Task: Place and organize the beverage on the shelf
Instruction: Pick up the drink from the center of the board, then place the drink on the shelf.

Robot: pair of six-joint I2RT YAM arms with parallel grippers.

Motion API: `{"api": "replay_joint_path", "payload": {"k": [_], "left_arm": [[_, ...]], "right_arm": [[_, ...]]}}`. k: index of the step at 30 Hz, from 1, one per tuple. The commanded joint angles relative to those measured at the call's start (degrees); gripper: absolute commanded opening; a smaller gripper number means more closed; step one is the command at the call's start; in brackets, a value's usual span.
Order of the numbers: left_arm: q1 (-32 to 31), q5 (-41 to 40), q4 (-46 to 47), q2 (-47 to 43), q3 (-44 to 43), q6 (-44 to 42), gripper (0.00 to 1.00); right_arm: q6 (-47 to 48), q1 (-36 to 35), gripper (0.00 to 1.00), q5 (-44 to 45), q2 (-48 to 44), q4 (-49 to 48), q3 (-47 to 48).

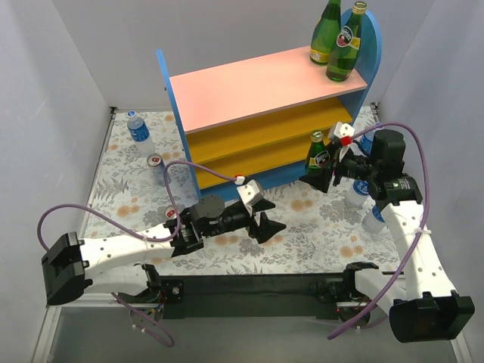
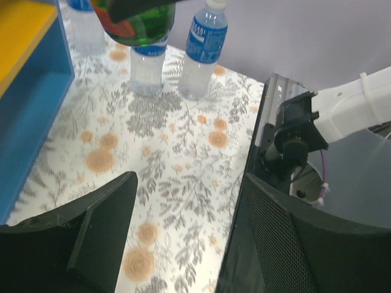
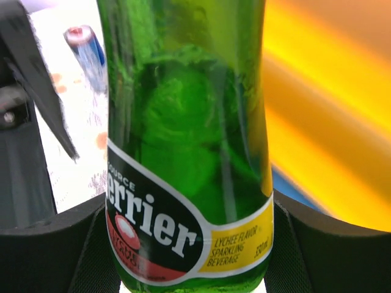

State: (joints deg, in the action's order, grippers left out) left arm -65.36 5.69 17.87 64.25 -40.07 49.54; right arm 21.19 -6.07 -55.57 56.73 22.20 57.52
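The shelf (image 1: 257,87) stands at the back with a pink top board and orange lower boards (image 3: 330,91). Two green glass bottles (image 1: 327,34) (image 1: 344,54) stand on its top right corner. My right gripper (image 1: 324,172) is shut on a third green bottle (image 1: 316,153), labelled Perrier in the right wrist view (image 3: 183,152). It holds the bottle upright, off the table, in front of the shelf's right end. My left gripper (image 1: 265,221) is open and empty over the table's middle (image 2: 183,232).
One plastic bottle (image 1: 140,133) and two cans (image 1: 155,162) (image 1: 172,215) are on the left. Three plastic bottles (image 1: 355,193) (image 1: 373,219) (image 1: 365,144) stand on the right by the right arm; all three show in the left wrist view (image 2: 204,49) (image 2: 148,67). White walls enclose the table.
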Motion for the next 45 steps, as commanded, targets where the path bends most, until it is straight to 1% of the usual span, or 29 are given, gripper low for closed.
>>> {"api": "replay_joint_path", "payload": {"k": [1,5,8,9,10,15,21,22,27,34,41,45], "left_arm": [[0.06,2.21,12.36,2.79,-1.05,-6.29,0.69],[0.06,0.73,16.40,8.16,-4.74,-8.49,0.69],[0.06,-0.86,22.98,12.12,-5.72,-11.12,0.69],[0.06,-1.12,27.44,13.00,-5.63,-11.57,0.69],[-0.03,-1.30,29.31,14.23,-5.80,-12.96,0.69],[0.06,-4.81,36.69,21.96,-9.22,-13.77,0.69],[0.06,-4.99,37.68,26.54,-14.06,-14.38,0.69],[0.15,-6.73,37.77,26.89,-14.50,-14.38,0.69],[0.32,-6.84,37.68,28.03,-16.17,-14.30,0.70],[0.68,-6.84,37.06,27.86,-15.47,-13.77,0.70],[1.03,-6.92,36.45,26.11,-13.72,-13.68,0.69],[1.20,-7.27,36.18,24.96,-12.14,-13.15,0.70]], "right_arm": [[-3.26,0.18,0.01,-3.84,0.13,-2.95,9.18],[-6.24,-0.17,0.01,-4.19,2.59,-2.86,15.68],[-7.74,-0.35,0.01,-3.58,4.88,-2.95,20.78],[-8.44,-0.52,0.01,-3.41,5.58,-3.03,22.01],[-8.88,-0.70,0.01,-3.32,6.80,-3.12,24.37],[-11.43,-2.02,0.01,-2.18,10.50,-4.09,31.15],[-13.01,-4.04,0.01,-0.16,15.07,-4.27,40.37],[-13.19,-4.30,0.01,0.20,16.03,-4.35,41.26],[-14.77,-5.01,0.01,2.57,20.16,-5.49,46.88],[-16.88,-5.80,0.01,5.12,27.46,-5.85,57.07],[-17.50,-7.20,0.01,9.69,32.47,-7.52,61.31],[-17.59,-8.08,0.01,13.72,35.55,-8.66,63.68]]}}
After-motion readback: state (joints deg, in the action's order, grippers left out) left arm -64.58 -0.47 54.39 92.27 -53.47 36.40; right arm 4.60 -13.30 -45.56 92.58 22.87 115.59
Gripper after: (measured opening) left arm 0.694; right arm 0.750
